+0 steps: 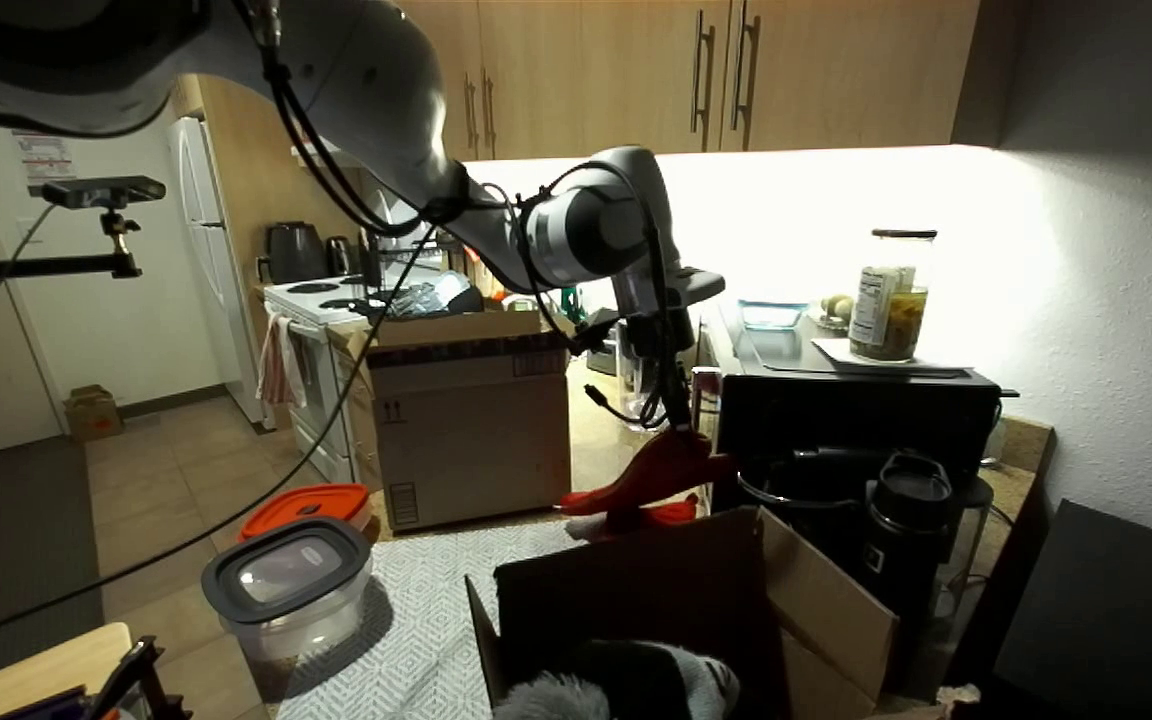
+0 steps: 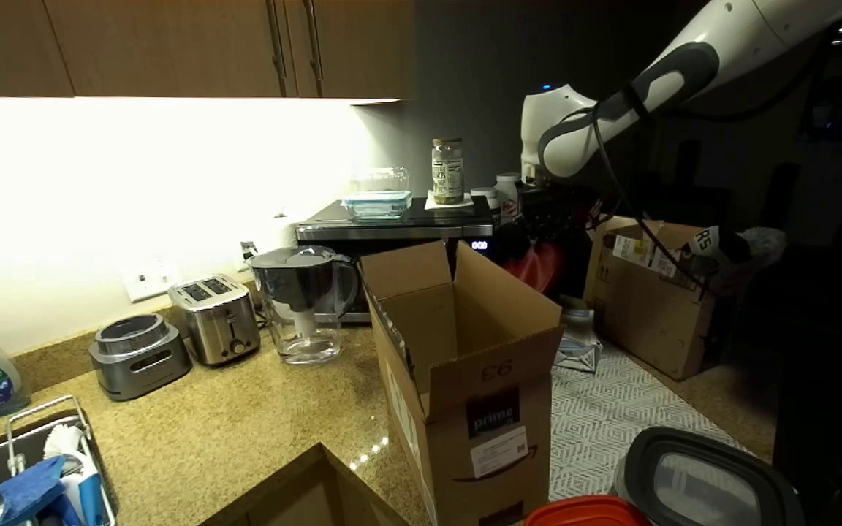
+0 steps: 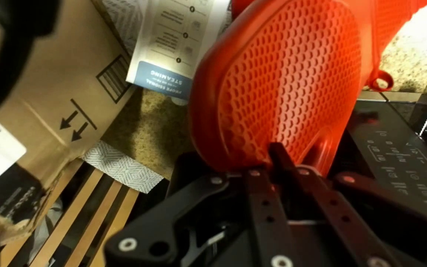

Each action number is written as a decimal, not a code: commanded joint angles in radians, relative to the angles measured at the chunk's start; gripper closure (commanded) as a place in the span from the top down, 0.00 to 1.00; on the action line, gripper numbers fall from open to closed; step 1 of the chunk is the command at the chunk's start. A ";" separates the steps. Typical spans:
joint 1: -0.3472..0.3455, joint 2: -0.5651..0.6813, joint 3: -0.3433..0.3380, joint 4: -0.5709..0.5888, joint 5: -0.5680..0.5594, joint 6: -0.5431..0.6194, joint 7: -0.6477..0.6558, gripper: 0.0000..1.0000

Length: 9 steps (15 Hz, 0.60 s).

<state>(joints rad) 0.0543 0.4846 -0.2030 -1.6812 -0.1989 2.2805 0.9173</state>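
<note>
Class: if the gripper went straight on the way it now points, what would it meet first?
The gripper is closed on the red oven mitt, which sits first in its line. Below that, in an exterior view, comes a red piece, perhaps a second mitt, though depth there is unclear.

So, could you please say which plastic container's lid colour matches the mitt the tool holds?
The red-lidded container matches the red mitt; the grey-lidded container beside it does not.

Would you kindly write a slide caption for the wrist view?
Wrist view: the tool pinches the edge of a textured red mitt, a cardboard box at the picture's left.
</note>
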 commanded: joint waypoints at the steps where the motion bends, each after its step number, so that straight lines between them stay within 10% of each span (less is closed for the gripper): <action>1: -0.050 -0.108 0.020 -0.059 0.029 -0.059 -0.134 0.03; 9: -0.097 -0.211 0.028 -0.064 0.059 -0.172 -0.286 0.03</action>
<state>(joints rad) -0.0156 0.3384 -0.1953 -1.7095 -0.1832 2.1477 0.7143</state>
